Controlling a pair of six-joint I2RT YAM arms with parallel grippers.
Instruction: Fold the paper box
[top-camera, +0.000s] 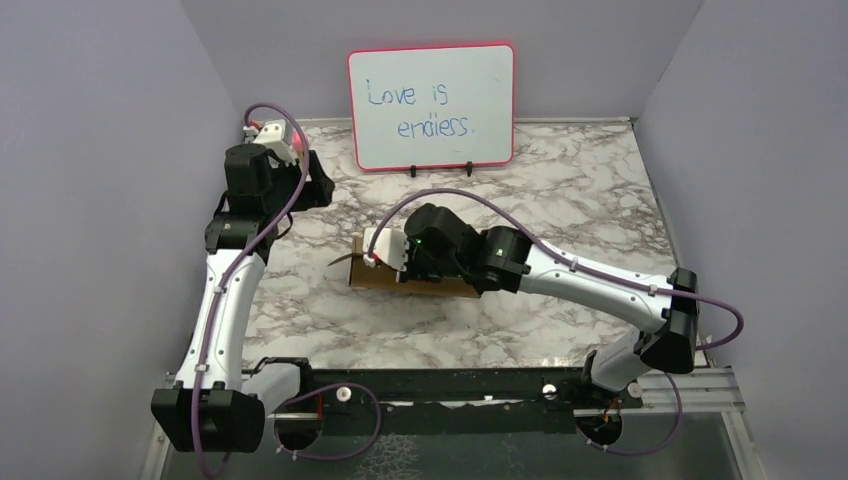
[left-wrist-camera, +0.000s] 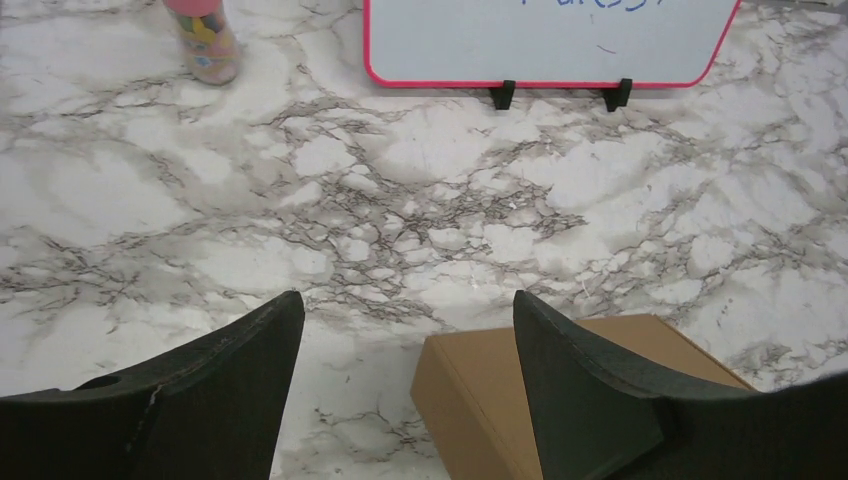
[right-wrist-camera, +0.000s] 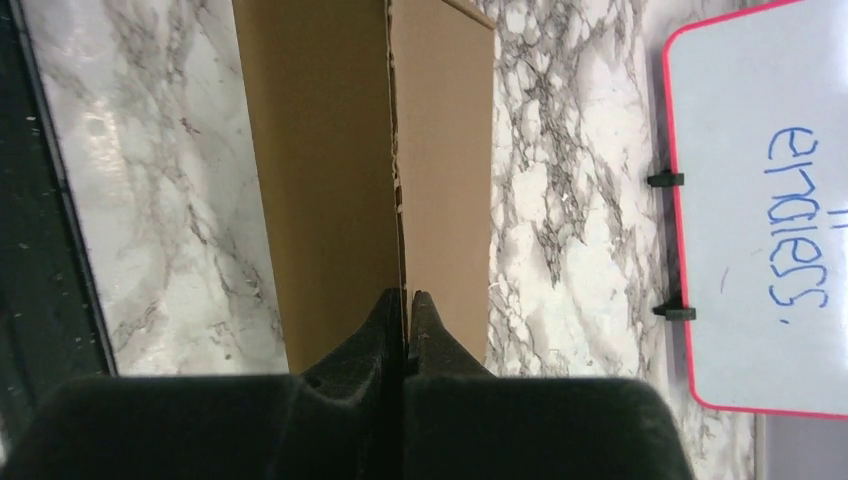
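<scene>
The right gripper is seen clenched, its two black fingers pressed flat together with no gap between them. Its tips are set down on the paper box, right on the line where two brown faces meet; whether a thin cardboard edge is pinched between them cannot be told. In the overhead view the right arm is reached across from the right side, and its wrist is held over the box, so that most of the box is covered there.

The left gripper is seen released, the fingers spread wide with marble and a corner of the box showing between them. Nothing is held. One corner of the box is seen just behind the right-hand finger in the left wrist view, apart from it as far as can be judged.

The box is found near the middle of the marble-patterned worktop, standing as an open brown shape with a flap sticking out, unprinted. Behind it, well apart, a red-framed whiteboard is stood upright on two small black feet at the far edge, with blue handwriting on it. A small container with a pink top and coloured bits inside is seen at the far left of the worktop, beside the whiteboard
</scene>
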